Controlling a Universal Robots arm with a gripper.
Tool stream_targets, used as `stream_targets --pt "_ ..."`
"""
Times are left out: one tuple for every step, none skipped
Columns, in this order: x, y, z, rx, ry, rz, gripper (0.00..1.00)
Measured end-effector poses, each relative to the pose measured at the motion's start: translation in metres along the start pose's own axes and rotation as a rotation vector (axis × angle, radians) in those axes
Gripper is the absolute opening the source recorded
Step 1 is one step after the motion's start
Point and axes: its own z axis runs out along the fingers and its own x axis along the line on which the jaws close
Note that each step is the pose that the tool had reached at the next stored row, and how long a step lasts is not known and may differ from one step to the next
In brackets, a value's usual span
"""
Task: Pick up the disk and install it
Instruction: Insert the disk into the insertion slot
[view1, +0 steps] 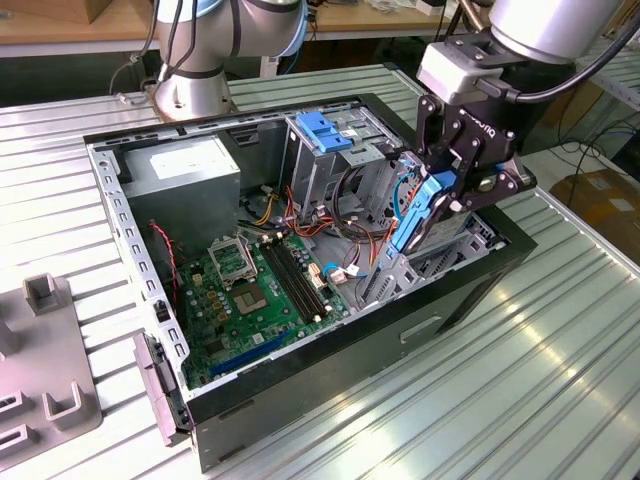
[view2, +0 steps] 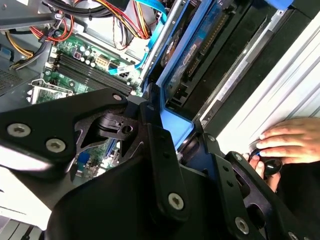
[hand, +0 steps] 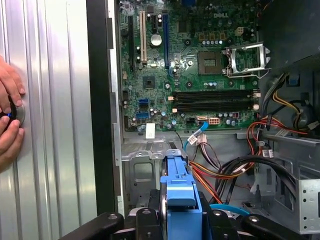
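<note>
Gripping tight: the gripper (view1: 440, 200) is clamped on the disk (view1: 408, 222), held on edge, blue rail showing, dipping into the open computer case (view1: 330, 372) at its wall toward the exterior view's right, beside the motherboard (view1: 250, 290). A person's hand (view2: 290, 142) rests on the worktop (view1: 560, 380) just outside.

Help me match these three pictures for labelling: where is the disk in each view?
Exterior view: the disk hangs on edge in the gripper, over the case end at the exterior view's right.
First wrist view: the disk shows its blue rail, with the cables just beyond.
Second wrist view: the disk is blue-edged and lies alongside the case wall.
Shared landmark: the green motherboard.
</note>
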Motion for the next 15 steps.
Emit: stream_targets --pt "0.0002 0.0000 0.0016 -0.0001 0.0000 0.000 0.37" --pt "0.0003 0.0000 0.0027 -0.0002 -0.0001 0.000 0.37" --pt "0.0005 0.0000 0.0047 -0.0002 -0.0001 0.000 0.37" --pt "0.0007 0.0000 0.0068 -0.0002 -0.0001 0.000 0.37" --pt "0.0009 0.0000 0.0091 -0.0003 -0.0001 0.000 0.37" --pt "0.0010 0.0000 0.0109 -0.0003 -0.0001 0.000 0.37" --pt "0.0011 0.0000 0.0120 -0.0003 -0.0001 0.000 0.37" --pt "0.0012 0.0000 0.0136 -0.0003 -0.0001 0.000 0.37" --pt "0.0013 0.0001 0.0148 -0.0003 -0.0001 0.000 0.37" --pt "0.0014 0.0001 0.0161 -0.0004 0.0000 0.000 0.37" --pt "0.0015 0.0001 0.0176 -0.0004 -0.0001 0.000 0.37" --pt "0.0016 0.0001 0.0189 -0.0004 -0.0001 0.000 0.37" --pt "0.0017 0.0001 0.0200 -0.0004 -0.0001 0.000 0.37" --pt "0.0018 0.0001 0.0213 -0.0004 0.0000 0.000 0.37" --pt "0.0019 0.0001 0.0223 -0.0005 0.0000 0.000 0.37"
